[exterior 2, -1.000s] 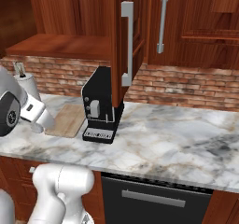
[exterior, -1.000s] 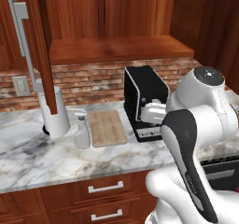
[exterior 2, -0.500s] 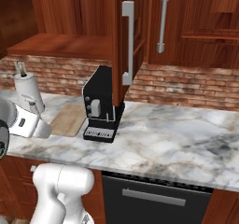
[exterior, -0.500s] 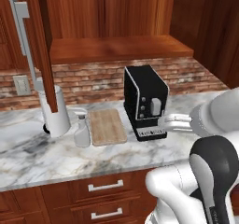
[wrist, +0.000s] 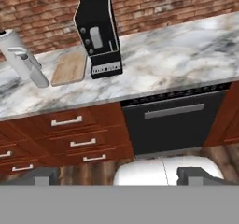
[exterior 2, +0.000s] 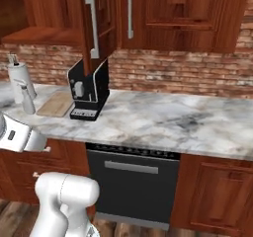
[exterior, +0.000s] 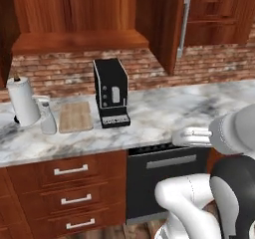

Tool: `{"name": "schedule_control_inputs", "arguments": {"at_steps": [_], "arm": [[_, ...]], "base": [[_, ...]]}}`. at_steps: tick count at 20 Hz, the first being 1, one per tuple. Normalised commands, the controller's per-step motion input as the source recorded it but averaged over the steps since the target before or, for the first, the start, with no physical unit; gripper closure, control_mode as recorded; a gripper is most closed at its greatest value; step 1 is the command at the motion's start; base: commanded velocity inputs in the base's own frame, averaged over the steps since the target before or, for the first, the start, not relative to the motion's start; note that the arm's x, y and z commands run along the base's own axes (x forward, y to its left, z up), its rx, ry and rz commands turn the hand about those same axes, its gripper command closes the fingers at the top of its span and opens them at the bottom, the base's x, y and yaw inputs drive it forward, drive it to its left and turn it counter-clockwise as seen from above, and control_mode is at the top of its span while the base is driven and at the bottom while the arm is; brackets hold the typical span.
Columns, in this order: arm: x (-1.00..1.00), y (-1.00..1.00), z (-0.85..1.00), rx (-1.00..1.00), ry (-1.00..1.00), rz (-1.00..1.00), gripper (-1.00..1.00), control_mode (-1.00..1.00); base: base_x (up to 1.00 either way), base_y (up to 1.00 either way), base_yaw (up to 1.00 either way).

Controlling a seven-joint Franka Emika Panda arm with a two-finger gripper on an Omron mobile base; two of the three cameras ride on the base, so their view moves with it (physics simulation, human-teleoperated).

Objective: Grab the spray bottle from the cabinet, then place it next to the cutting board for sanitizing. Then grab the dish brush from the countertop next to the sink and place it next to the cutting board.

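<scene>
The spray bottle (exterior: 48, 115) (exterior 2: 26, 98) (wrist: 31, 69) stands upright on the marble countertop (exterior: 164, 111), just left of the cutting board (exterior: 75, 116) (exterior 2: 57, 104) (wrist: 70, 68). The board lies flat beside a black coffee machine. Above it, the cabinet (exterior: 79, 14) shows a bare shelf, and one door (exterior: 172, 29) hangs open. My gripper (wrist: 119, 176) is open and holds nothing. It hovers well back from the counter and higher than its top, facing the drawers. The dish brush and the sink are out of view.
A white paper-towel roll (exterior: 22, 101) stands behind the spray bottle. The coffee machine (exterior: 110, 91) sits right of the board. A black dishwasher front (exterior: 167, 171) and wooden drawers (exterior: 69, 185) lie under the countertop. A wide stretch of marble (exterior 2: 188, 120) runs off to the right.
The whole scene has slid left and farther away in both base views, so the base has moved. My arm has swung down and to the right. The jaws stay open.
</scene>
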Motion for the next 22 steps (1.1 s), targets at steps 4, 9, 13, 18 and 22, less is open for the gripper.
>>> {"name": "schedule_control_inputs", "arguments": {"at_steps": [4, 9, 13, 18, 22], "arm": [[0.00, 0.00, 0.00, 0.00, 0.00, 0.00, -1.00, 1.00], [0.00, 0.00, 0.00, 0.00, 0.00, 0.00, -1.00, 1.00], [0.00, 0.00, 0.00, 0.00, 0.00, 0.00, -1.00, 1.00], [0.00, 0.00, 0.00, 0.00, 0.00, 0.00, -1.00, 1.00], [0.00, 0.00, 0.00, 0.00, 0.00, 0.00, -1.00, 1.00]], "base": [[0.00, -1.00, -0.45], [0.00, -0.71, -0.78], [0.00, -0.53, -0.86], [0.00, -0.54, -0.84], [0.69, -0.52, -0.61]]}}
